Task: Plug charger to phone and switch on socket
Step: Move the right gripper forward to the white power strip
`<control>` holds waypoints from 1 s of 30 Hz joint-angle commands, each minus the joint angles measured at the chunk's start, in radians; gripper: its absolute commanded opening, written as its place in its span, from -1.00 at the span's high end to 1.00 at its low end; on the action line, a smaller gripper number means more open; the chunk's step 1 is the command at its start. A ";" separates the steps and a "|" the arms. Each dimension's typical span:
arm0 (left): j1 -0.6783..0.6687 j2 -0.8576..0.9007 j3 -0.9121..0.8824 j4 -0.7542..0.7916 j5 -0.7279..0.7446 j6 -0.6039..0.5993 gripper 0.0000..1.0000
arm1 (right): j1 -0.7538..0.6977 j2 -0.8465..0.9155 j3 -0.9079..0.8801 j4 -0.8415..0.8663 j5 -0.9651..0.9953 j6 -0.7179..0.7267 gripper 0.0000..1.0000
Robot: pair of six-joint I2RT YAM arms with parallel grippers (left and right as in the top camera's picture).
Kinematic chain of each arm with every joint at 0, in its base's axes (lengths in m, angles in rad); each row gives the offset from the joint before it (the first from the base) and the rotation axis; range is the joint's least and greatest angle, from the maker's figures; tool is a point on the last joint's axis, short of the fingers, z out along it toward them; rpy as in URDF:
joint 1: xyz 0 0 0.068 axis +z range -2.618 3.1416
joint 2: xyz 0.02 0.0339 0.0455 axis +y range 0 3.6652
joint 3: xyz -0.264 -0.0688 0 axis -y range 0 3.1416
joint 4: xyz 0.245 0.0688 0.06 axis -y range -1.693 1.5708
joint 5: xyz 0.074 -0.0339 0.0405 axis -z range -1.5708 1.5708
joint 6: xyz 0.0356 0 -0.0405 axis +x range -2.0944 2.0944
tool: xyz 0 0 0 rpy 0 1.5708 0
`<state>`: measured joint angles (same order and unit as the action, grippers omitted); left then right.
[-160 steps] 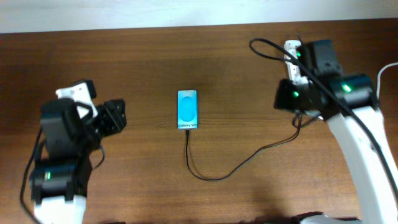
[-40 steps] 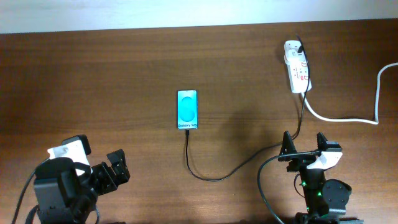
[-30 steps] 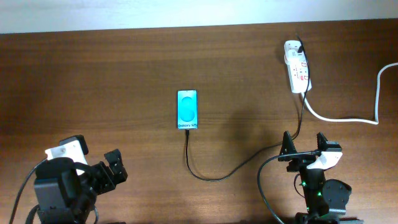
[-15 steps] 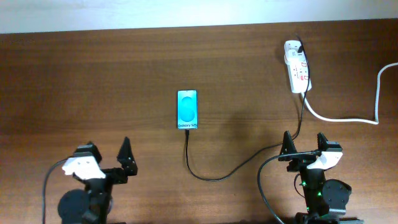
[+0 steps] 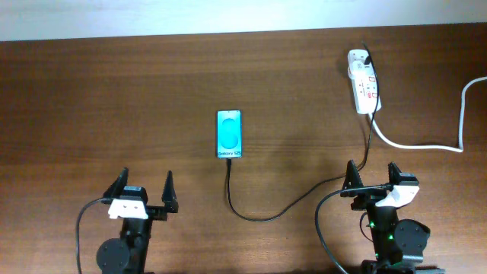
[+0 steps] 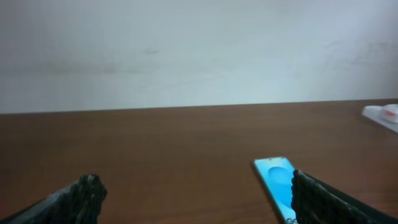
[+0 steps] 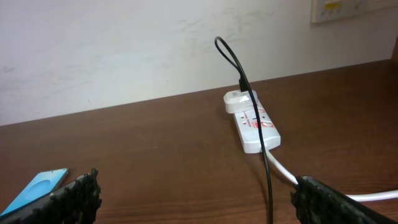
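**benchrat:** So where's everything sitting? Are your tools carrying anything?

**me:** Nope, both empty. My left tool (image 5: 146, 176) and right tool (image 5: 371, 175) sit at the near edge of the counter (image 5: 91, 91), one toward each near corner. Both have their jaws spread wide with nothing between them. My guess is that parking them there keeps them clear of the wiring. The phone (image 5: 229, 135) lies flat around the middle of the counter, screen up and lit blue. The socket (image 5: 364, 81) is up by the far right corner, and its thick white cord (image 5: 426, 144) runs off toward the right edge.

**benchrat:** Charger in?

**me:** Looks like it. The charger (image 5: 255, 218) leaves the far end of the socket, runs down past my right tool, loops toward the near edge and comes up to the phone's near end. It meets the phone there, but from above I can't tell if the tip is fully seated. The switch is too small to read too. The slack loop makes sense, since it puts no tug on the phone. I'd say the job's done or close to it.
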<state>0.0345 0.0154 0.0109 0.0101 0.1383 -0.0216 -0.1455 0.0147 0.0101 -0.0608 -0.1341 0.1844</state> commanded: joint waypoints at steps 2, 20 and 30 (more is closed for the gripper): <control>-0.015 -0.010 -0.002 -0.093 -0.124 0.019 -0.98 | -0.007 -0.010 -0.005 -0.007 0.008 0.008 -0.97; -0.014 -0.010 -0.002 -0.094 -0.135 0.019 -0.98 | -0.007 -0.009 -0.005 -0.007 0.008 0.008 -0.97; -0.014 -0.010 -0.002 -0.094 -0.135 0.019 -0.98 | -0.007 -0.009 -0.005 -0.007 0.008 0.008 -0.97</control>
<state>0.0246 0.0143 0.0113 -0.0753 0.0177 -0.0181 -0.1455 0.0147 0.0101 -0.0608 -0.1341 0.1852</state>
